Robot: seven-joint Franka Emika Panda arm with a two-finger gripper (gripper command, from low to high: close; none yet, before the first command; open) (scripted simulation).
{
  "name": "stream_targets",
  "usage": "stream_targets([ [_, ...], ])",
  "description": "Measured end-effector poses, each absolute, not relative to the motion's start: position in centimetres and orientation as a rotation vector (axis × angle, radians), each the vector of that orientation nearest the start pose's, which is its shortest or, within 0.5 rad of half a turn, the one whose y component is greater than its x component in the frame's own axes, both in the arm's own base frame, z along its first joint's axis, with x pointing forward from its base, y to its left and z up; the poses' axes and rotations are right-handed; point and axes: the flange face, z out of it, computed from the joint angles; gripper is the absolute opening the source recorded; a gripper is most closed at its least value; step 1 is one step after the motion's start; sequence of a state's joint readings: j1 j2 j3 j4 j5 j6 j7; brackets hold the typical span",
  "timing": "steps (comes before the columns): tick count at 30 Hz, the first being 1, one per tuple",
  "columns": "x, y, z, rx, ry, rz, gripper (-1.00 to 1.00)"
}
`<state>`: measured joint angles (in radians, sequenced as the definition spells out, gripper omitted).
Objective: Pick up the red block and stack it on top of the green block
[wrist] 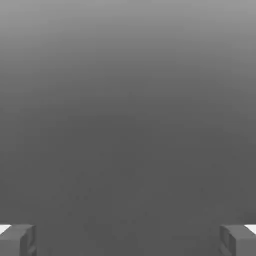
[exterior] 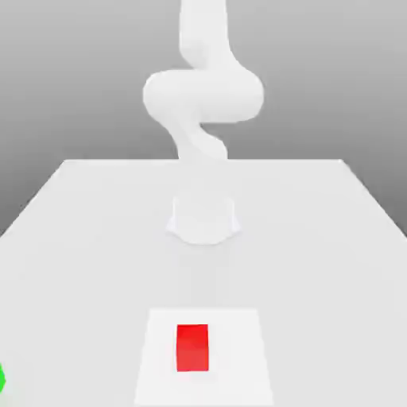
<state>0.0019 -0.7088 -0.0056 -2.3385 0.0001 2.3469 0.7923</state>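
Well, the end effector [wrist: 128,241] has its fingers spread apart, empty; the green block [exterior: 1,378], barely inside the exterior view's left edge, could be misjudged, toppling the stack.

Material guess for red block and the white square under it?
Red block: perhaps painted wood or plastic, matte; flat even colour, no glints. White square: maybe card or plastic sheet, smooth; plain, no visible texture.

1. I'm in a simulated robotics workspace, plain and bare-walled.
2. A white robot arm [exterior: 203,95] stands on a pale table [exterior: 87,278].
3. Simple bright blocks [exterior: 192,348] lie before it.
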Motion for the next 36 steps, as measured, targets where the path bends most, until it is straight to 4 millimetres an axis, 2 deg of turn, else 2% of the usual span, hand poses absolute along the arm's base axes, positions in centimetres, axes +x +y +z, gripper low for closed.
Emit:
stream_targets([
  [2, 40.7, -0.4, 62.1, -2.55, 1.067, -0.854, 0.0],
  [5, 43.5, -0.6, 55.8, -2.62, 1.09, -0.733, 0.0],
  [10, 46.0, -1.0, 44.9, -2.725, 1.123, -0.525, 0.0],
  [15, 45.8, -1.3, 34.1, -2.816, 1.149, -0.307, 0.0],
  [21, 42.5, -1.7, 22.3, -2.903, 1.173, -0.038, 0.0],
  [27, 41.9, -1.7, 15.1, -2.914, 1.175, -0.001, 0.0],
  [28, 41.8, -1.7, 14.6, -2.914, 1.175, 0.0, -1.0],
  [34, 41.8, -1.7, 14.3, -2.914, 1.175, 0.0, -1.0],
  [36, 41.9, -1.7, 15.5, -2.914, 1.174, 0.0, -1.0],
])
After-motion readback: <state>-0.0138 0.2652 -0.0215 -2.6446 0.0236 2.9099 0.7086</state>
